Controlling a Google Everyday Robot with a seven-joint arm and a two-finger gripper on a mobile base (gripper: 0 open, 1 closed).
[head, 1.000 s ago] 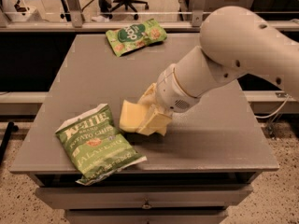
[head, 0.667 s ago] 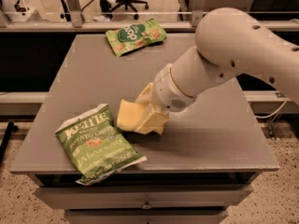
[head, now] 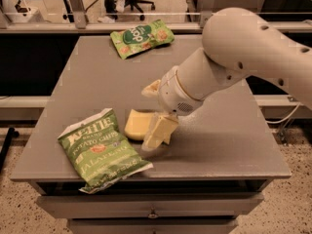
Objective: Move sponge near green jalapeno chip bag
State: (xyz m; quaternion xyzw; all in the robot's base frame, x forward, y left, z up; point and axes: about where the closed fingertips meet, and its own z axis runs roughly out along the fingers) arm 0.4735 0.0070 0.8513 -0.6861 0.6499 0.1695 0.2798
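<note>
The pale yellow sponge lies flat on the grey table, just right of the green jalapeno chip bag, which sits at the front left corner. My gripper is right over the sponge's right end. Its fingers stand apart: one pale fingertip points down in front of the sponge's right edge, and the other sticks out higher up at the wrist's left side. The sponge rests on the table, and a narrow gap separates it from the bag.
A smaller green bag with a dark round logo lies at the table's far edge. My thick white arm reaches in from the right above the table's right half. The jalapeno bag's lower end hangs over the table's front edge.
The gripper has let go of the sponge and lifted a little, with its fingers spread. The sponge now lies flat on the table beside the jalapeno bag.
</note>
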